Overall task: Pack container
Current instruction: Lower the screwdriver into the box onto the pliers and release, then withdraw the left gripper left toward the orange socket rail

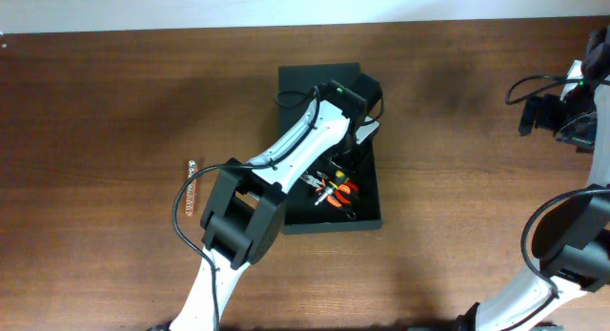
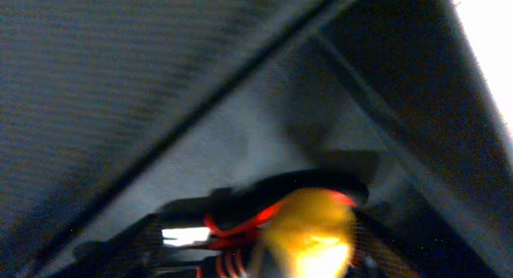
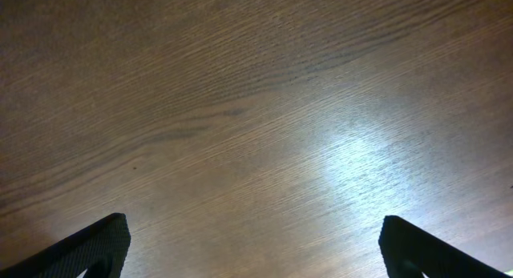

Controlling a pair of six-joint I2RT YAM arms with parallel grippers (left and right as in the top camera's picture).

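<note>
The container (image 1: 370, 212) is a matte black box at the table's middle, its lid (image 1: 305, 81) lying open at the far end. Inside lie orange-handled pliers (image 1: 340, 195) and a yellow-tipped tool (image 1: 335, 174). My left gripper (image 1: 355, 148) reaches down into the box. The left wrist view is blurred: dark fingers (image 2: 132, 246) stand well apart, with a yellow thing (image 2: 309, 230) loose between them above red-orange handles (image 2: 232, 226). My right gripper (image 3: 255, 250) hangs open over bare wood at the far right (image 1: 539, 112), with nothing between its fingers.
A small slim tool with a reddish part (image 1: 192, 193) lies on the wooden table (image 1: 114, 102) left of the box, beside the left arm's black cable. The right arm's base stands at the lower right corner.
</note>
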